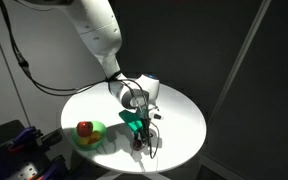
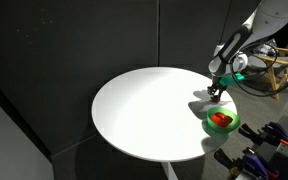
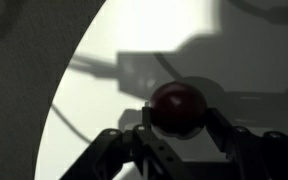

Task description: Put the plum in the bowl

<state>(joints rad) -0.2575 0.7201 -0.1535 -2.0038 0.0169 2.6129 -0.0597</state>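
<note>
In the wrist view the plum, small, round and dark reddish-purple, sits between my gripper's two fingers, which press on both of its sides. The gripper is low over the white round table, a short way from the bright green bowl. The bowl holds a larger red-orange fruit. In an exterior view the gripper hangs just beyond the bowl near the table's edge. The plum is small but can be made out in both exterior views.
The table stands before dark walls. Black cables hang from the arm. Blue and black equipment sits low beside the table. A wooden frame stands behind the arm. The bowl lies close to the table's rim.
</note>
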